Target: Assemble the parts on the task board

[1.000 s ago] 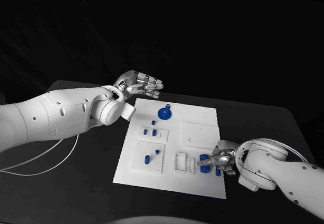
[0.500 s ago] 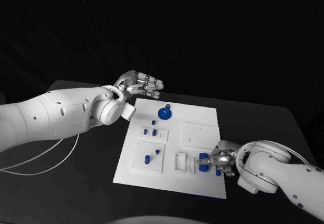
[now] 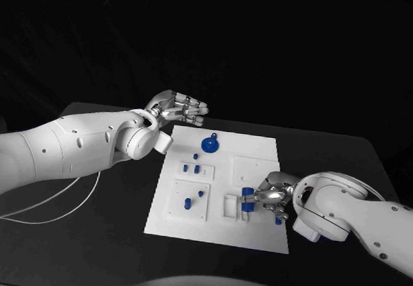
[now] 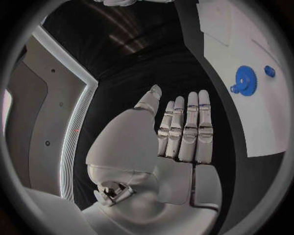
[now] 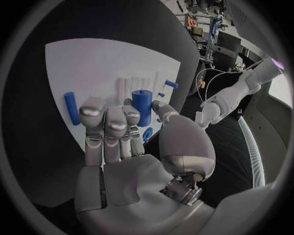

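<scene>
On the black table: the task board [image 3: 257, 238] sits dead centre, a white plate with dark table [image 3: 361, 163] open on every side.
Left arm: parked off the board's far-left corner, and it hasn't budged in the last second.
Left hand [image 3: 178, 107]: fingers straight and side by side in the left wrist view, palm bare, holding nothing.
Right arm: here's the move! It has swung inward from the board's right edge toward the near-middle.
Right hand [image 3: 268, 197]: fingers curled round a blue cylinder [image 5: 142, 106], thumb on one side and fingertips [image 5: 116, 121] on the other; it has the part off the board.
What changed: a second ago this hand sat low at the near-right parts; now it is up and over, carrying the cylinder toward the slotted white block [image 3: 230, 206].
What that means: I'd call the pick-up done and the placing about to begin.
Blue gear [image 3: 210, 144]: seated at the far end of the board, well apart from the action.
Small blue pieces [image 3: 192, 202]: lying in the left-hand recesses, untouched.
Loose blue rod [image 5: 71, 108]: lying flat on the board just beside the right hand's fingers.
Room to move: plenty of bare board toward the far end; the near-right corner is crowded, with parts close under the hand.
</scene>
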{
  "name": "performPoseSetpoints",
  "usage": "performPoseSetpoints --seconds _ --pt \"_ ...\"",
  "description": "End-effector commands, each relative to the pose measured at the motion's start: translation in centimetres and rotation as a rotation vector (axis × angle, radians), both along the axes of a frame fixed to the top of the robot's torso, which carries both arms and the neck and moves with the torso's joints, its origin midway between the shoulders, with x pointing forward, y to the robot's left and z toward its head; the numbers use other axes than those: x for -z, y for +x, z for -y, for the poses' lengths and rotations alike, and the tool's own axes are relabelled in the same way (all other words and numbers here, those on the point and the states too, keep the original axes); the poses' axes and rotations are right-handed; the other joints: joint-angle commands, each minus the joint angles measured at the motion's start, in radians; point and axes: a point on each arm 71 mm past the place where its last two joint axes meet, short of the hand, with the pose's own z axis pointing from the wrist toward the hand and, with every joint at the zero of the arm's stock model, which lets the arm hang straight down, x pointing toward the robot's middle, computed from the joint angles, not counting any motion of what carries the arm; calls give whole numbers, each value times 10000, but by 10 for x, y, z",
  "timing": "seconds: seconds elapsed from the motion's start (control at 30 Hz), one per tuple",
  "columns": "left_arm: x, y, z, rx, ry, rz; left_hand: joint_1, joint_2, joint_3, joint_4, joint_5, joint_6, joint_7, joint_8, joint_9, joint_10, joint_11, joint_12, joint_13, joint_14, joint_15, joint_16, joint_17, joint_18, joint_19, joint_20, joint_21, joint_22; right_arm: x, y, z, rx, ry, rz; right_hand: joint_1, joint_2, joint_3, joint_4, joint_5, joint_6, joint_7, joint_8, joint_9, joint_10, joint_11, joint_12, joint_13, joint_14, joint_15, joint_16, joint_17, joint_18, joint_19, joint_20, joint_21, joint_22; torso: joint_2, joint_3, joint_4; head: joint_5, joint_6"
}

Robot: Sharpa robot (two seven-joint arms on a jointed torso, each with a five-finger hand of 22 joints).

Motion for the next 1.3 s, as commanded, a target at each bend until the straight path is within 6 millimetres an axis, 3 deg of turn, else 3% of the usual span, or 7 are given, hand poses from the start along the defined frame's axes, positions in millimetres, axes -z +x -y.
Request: performPoseSetpoints --seconds 0.03,0.5,1.03,1.23,1.27,1.3 --pt "0 0 3 193 -89 -10 -59 55 -62 9 -32 -34 13 -28 -3 -85 -11 4 10 28 38 10 11 -12 64 -7 -41 -10 1 0 -6 -59 242 -335 2 -4 2150 -2281 12 52 -6 40 -50 4 -18 -22 -12 -11 -77 32 -10 -23 588 -40 -7 699 0 -11 1 11 -7" --pt "0 -1 4 262 -107 -38 -63 56 -84 30 -36 -30 16 -29 -3 -88 -10 4 10 25 39 10 10 -13 69 -7 -32 -57 14 1 -27 -516 117 -756 17 44 1878 -2271 -13 56 -6 41 -182 -17 -10 -45 -20 -10 -70 42 10 -25 588 -32 -49 717 8 -1 4 47 -22" --pt "0 -1 4 295 -102 -83 -55 67 -106 55 -43 -31 17 -29 -3 -97 -7 5 11 13 43 9 10 -14 70 -3 -19 -128 20 2 -34 -817 -176 -784 -10 87 1683 -2202 -90 60 -14 40 -255 -23 -11 -157 -104 -11 -69 16 11 -25 588 -31 -94 726 7 8 -10 100 -47" --pt "0 -1 3 296 -98 -91 -55 67 -106 55 -43 -31 17 -29 -3 -97 -7 5 11 13 43 9 10 -14 70 -3 -19 -128 22 4 -35 -771 -228 -743 -35 102 1458 -2069 -654 68 -31 36 -325 -7 -10 -183 -144 -7 -66 7 16 -27 589 -30 -105 733 10 3 -14 112 -56" --pt "0 -1 3 297 -98 -92 -55 67 -106 55 -43 -31 17 -29 -3 -97 -7 5 11 13 43 9 10 -14 70 -3 -19 -128 23 4 -35 -769 -233 -744 -114 101 1269 -1953 -1457 69 -36 30 -349 13 0 -177 -146 -10 -57 -6 10 -28 590 -26 -101 734 10 4 -13 114 -62" --pt "0 -1 3 296 -97 -93 -55 67 -106 55 -43 -31 17 -29 -3 -97 -7 5 11 13 43 9 10 -14 70 -3 -19 -128 23 4 -36 -769 -241 -748 -83 123 1090 -1875 -1682 82 -25 36 -387 20 3 -166 -146 -6 -54 2 17 -25 589 -19 -107 733 10 5 -9 114 -68"
